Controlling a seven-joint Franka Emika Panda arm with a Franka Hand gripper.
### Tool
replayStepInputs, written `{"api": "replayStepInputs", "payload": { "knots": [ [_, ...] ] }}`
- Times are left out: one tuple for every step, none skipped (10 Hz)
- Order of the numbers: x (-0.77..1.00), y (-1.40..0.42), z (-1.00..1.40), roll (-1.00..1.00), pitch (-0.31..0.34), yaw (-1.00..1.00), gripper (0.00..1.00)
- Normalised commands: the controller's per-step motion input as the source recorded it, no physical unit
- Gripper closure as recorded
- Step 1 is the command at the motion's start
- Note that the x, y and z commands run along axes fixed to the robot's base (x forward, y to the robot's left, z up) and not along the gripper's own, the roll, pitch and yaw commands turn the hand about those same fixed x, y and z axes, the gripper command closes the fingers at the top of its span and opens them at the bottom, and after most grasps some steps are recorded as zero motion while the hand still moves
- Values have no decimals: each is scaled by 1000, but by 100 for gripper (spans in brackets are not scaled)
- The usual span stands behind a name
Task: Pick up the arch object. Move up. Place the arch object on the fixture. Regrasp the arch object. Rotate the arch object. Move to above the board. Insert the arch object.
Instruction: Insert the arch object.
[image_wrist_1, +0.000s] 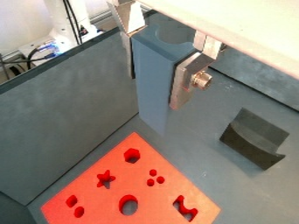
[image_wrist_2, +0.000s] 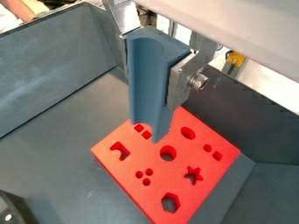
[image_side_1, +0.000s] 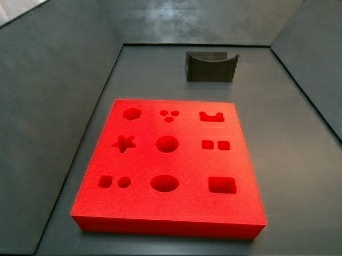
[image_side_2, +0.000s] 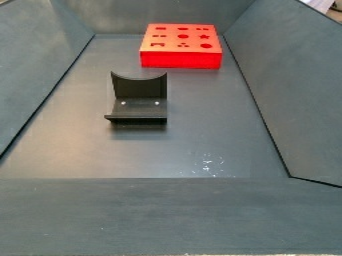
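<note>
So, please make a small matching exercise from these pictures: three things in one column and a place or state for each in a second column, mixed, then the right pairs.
Things:
1. arch object
2. fixture
3. board

States:
a. flat on the floor, cutouts facing up
b. held upright between the fingers of the gripper, above the board
c. on the floor apart from the board, nothing in its notch

Pairs: 1-b, 2-c, 3-a
</note>
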Motion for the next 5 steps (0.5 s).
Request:
{"api": "replayStepInputs", "payload": {
  "knots": [
    [886, 94, -589, -194, 93, -197, 100],
    [889, 100, -609, -173, 113, -183, 100],
    [834, 137, -611, -153, 163, -163, 100],
    [663, 126, -737, -123, 124, -94, 100],
    [443, 143, -963, -59, 60, -23, 100]
  ]
}}
